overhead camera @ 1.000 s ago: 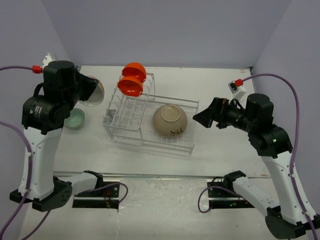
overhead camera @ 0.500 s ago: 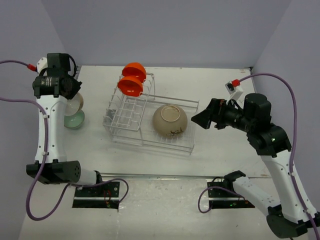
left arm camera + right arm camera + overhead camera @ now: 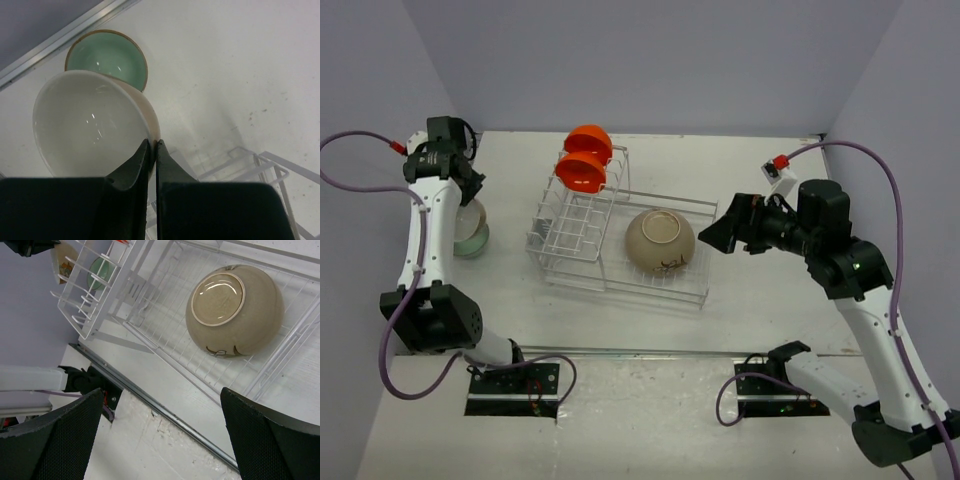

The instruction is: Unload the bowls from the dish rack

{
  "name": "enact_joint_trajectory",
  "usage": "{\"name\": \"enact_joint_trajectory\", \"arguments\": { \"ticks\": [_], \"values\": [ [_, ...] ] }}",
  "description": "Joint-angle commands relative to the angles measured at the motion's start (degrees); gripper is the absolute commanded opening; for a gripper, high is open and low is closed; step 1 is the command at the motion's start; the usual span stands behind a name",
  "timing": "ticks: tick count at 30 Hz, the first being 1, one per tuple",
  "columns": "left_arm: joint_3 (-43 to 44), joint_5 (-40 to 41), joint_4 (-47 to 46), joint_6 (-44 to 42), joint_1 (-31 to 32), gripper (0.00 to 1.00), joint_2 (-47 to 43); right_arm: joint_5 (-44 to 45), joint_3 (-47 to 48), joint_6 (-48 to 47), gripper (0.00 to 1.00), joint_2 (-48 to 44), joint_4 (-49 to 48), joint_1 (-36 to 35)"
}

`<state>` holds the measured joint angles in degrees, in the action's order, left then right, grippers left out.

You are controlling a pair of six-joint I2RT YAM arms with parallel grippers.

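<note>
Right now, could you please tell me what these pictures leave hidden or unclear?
- Left wrist view: beige bowl overlaps mint-green bowl; contact unclear.
- Top view: left arm partly covers both.
- Tan bowl: upside down, inside hidden everywhere.
- Far orange bowl: partly behind the nearer orange bowl, top view.

You have two orange bowls (image 3: 582,172) at the far end of the white wire rack (image 3: 560,235), a tan bowl (image 3: 660,242) with dark markings at its right, and, far left, a cream bowl (image 3: 87,125) and a brown-rimmed mint-green bowl (image 3: 107,57).
</note>
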<state>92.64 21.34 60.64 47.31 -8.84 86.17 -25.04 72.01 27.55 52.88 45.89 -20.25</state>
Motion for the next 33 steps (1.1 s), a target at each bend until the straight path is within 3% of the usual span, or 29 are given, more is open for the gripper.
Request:
{"name": "enact_joint_trajectory", "arguments": {
  "ticks": [1, 20, 33],
  "values": [
    [0.26, 3.53, -5.89, -2.57, -1.70, 0.00, 1.44, 0.87, 2.26, -1.10, 0.99, 0.64, 0.08, -0.23],
    [5.09, 10.56, -8.17, -8.64, -3.73, 0.00, 19.02, 2.97, 5.07, -1.36, 0.99, 2.93, 0.87, -0.14],
    [7.20, 12.49, -7.65, -9.08, -3.81, 0.00, 25.36, 4.21, 4.55, -0.48, 0.99, 2.14, 0.61, -0.14]
  ]
}}
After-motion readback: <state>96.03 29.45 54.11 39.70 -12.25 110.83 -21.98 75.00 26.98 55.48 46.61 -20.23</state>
